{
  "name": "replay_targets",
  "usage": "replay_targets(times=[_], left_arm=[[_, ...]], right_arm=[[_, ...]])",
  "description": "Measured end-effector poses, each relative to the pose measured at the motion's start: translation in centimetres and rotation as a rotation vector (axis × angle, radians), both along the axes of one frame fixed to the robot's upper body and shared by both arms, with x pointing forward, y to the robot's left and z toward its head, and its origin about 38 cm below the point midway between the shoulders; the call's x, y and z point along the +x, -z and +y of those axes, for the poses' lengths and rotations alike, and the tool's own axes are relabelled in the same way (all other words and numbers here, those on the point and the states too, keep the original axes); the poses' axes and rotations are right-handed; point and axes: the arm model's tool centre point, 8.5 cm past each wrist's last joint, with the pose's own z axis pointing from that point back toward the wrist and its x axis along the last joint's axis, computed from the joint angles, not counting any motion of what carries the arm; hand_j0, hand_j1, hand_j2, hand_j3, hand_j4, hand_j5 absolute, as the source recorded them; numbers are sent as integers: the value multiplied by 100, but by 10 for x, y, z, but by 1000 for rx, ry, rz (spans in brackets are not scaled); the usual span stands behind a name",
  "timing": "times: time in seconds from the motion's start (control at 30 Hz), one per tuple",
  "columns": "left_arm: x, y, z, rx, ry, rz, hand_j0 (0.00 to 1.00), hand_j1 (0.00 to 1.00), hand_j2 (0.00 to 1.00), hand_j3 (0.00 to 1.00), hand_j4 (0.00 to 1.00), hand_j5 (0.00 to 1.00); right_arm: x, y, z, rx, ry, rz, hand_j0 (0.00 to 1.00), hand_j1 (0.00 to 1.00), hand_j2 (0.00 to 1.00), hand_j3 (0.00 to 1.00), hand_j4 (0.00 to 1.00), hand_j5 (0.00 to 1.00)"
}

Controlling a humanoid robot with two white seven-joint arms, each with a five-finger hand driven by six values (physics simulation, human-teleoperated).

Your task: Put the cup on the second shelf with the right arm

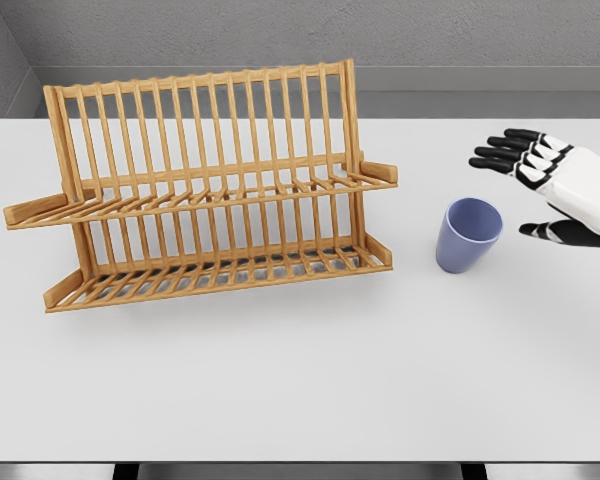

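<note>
A lavender-blue cup [468, 234] stands upright on the white table, to the right of a wooden two-tier dish rack [210, 190]. The rack's upper shelf [220, 195] and lower shelf [230, 270] are both slatted and hold nothing. My right hand [520, 195] comes in from the right edge, white with black fingers. It hovers just right of the cup, fingers spread above and thumb below, not touching it. The left arm does not show.
The white table [300, 390] ends at its front edge near the bottom of the picture. A grey wall runs behind the rack.
</note>
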Motion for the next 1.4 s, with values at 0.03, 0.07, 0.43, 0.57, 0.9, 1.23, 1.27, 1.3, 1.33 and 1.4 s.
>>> replay_targets(times=[0.03,0.07,0.43,0.57,0.9,1.23,1.27,1.3,1.33,1.4], left_arm=[[0,0,0,0,0,0,100,100,100,100,100,100],[0,0,0,0,0,0,100,100,100,100,100,100],[0,0,0,0,0,0,100,100,100,100,100,100],[0,0,0,0,0,0,100,100,100,100,100,100],[0,0,0,0,0,0,100,100,100,100,100,100],[0,0,0,0,0,0,100,100,100,100,100,100],[0,0,0,0,0,0,100,100,100,100,100,100],[0,0,0,0,0,0,100,100,100,100,100,100],[0,0,0,0,0,0,100,100,100,100,100,100],[0,0,0,0,0,0,100,100,100,100,100,100]], right_arm=[[0,0,0,-1,0,0,100,100,100,100,100,100],[0,-1,0,0,0,-2,100,100,100,100,100,100],[28,-37,-6,-418,5,119,100,100,100,100,100,100],[49,-78,11,-478,-8,42,100,100,100,100,100,100],[69,-16,46,-502,-113,202,100,100,100,100,100,100],[69,-9,39,-509,-97,224,100,100,100,100,100,100],[69,-6,40,-512,-101,232,100,100,100,100,100,100],[69,-3,40,-515,-103,241,100,100,100,100,100,100],[69,0,40,-518,-105,249,100,100,100,100,100,100],[68,5,39,-521,-106,265,100,100,100,100,100,100]])
